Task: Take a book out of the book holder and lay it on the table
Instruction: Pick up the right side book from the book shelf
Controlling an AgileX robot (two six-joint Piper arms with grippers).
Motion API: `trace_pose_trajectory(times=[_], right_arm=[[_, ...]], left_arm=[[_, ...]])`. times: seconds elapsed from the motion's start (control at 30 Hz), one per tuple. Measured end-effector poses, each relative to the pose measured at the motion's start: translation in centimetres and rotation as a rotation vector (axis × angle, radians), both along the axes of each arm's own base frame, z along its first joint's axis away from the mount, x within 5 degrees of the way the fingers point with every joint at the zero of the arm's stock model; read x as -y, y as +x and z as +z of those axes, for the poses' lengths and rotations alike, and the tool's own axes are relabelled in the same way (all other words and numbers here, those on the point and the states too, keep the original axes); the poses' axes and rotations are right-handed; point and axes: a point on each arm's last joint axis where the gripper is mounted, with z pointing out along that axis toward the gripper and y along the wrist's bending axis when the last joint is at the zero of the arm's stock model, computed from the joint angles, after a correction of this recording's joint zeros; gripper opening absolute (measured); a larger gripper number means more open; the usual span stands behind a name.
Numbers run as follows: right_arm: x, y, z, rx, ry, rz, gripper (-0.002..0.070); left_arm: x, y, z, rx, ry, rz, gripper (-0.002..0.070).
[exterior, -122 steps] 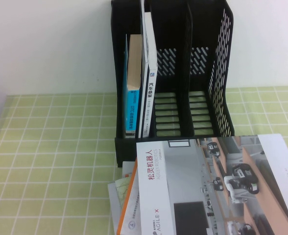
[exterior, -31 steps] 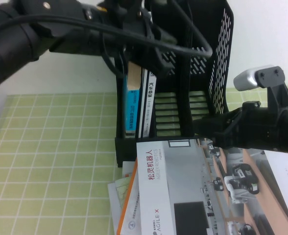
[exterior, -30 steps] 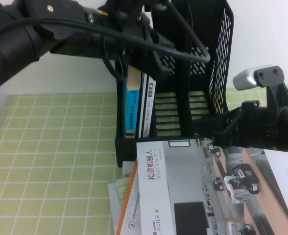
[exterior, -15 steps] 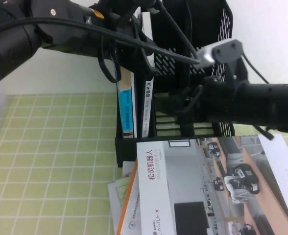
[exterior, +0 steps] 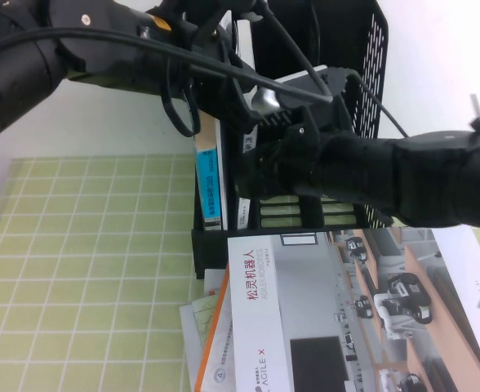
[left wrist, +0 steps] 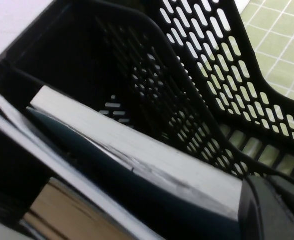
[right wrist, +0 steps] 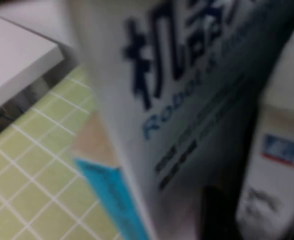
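front stack: big brochure [exterior: 322, 302] flat on green grid tablecloth [exterior: 85, 269], just in front of holder, overlapping smaller booklets [exterior: 203, 335] underneath.
book holder [exterior: 362, 98]: black, 3 slots, upright at back of table vs white wall. Books only in robot-left slot.
blue-spine book [exterior: 210, 184]: upright, outermost in left slot, tan page edge above spine.
white-spine book [exterior: 244, 208]: upright in same slot, just beside blue one, mostly hidden by arms. Right wrist cam has another thin book's printed cover [right wrist: 187, 90] filling the view, white spine at right, blue book [right wrist: 112, 200] just beside.
right gripper [exterior: 248, 175]: reached across holder front, tip at white-spine book, low/mid height. Jaws: can't tell if apart or together, book not visibly between them.
left gripper [exterior: 238, 77]: above left slot at top edge of books. Left wrist cam looks down into the slot, white page edge [left wrist: 137, 150] close under it, one finger [left wrist: 272, 210] at the book's end. Jaws: can't tell.
status: no book out yet, all in slot.
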Motion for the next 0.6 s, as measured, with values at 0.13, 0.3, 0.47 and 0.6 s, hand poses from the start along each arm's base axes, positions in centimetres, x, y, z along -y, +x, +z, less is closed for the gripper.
trace_pose_trajectory(times=[0.13,0.3,0.47,0.6], right_arm=[[-0.7,1.4,-1.3,-0.01,-0.02,-0.019,0.0345],[-1.6,2.6,-2.2,-0.012,-0.031,-0.034,0.03],[-1.5,2.9,-2.5,-0.013,-0.046,-0.054,0.0128],[-1.5,2.9,-2.6,-0.012,-0.048,-0.058,0.013]], left_arm=[[0.0,0.0,0.0,-0.003,-0.006,0.0,-0.0002],[0.0,0.0,0.0,-0.003,-0.008,0.002,-0.0003],[0.0,0.0,-0.1,-0.011,-0.009,0.009,-0.0002],[-0.3,0.0,0.2,-0.01,-0.002,0.045,-0.0003]])
